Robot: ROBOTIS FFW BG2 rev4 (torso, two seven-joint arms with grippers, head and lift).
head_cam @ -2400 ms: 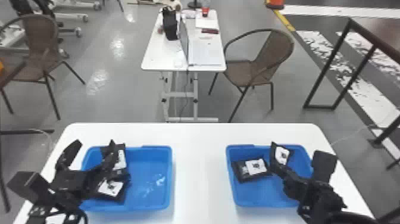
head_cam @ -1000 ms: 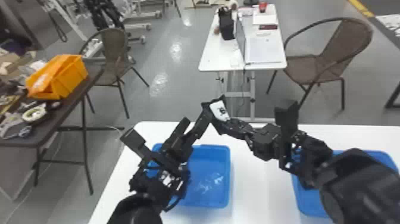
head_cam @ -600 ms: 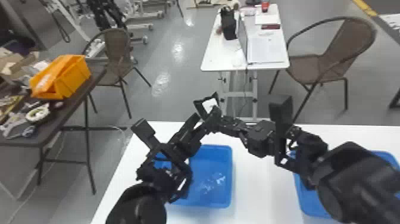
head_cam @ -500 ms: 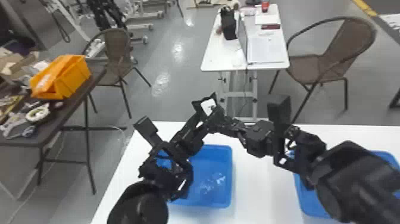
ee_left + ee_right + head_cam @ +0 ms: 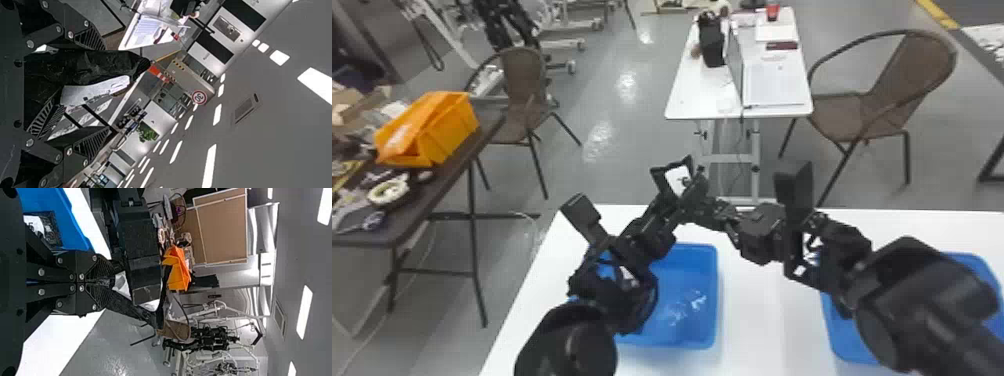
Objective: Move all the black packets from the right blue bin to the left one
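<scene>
Black packet (image 5: 678, 180): up in the air above the far edge of the counter (image 5: 762, 320), near the left bin (image 5: 715, 295).
Right end effector (image 5: 109, 282): clamped on one end of the packet, leaving the rest free, presumably for a handover.
Left end effector (image 5: 105, 89): fingers spread, packet between them; closing should come before the right lets go, else it may drop.
Left bin: packet's goal; another packet (image 5: 55, 231) lies in what looks like this bin.
Right bin (image 5: 852, 353): mostly behind the right arm; contents cannot be told.

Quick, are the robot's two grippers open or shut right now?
Left gripper: open, a black packet between its fingers.
Right gripper: closed, holding that same packet.
</scene>
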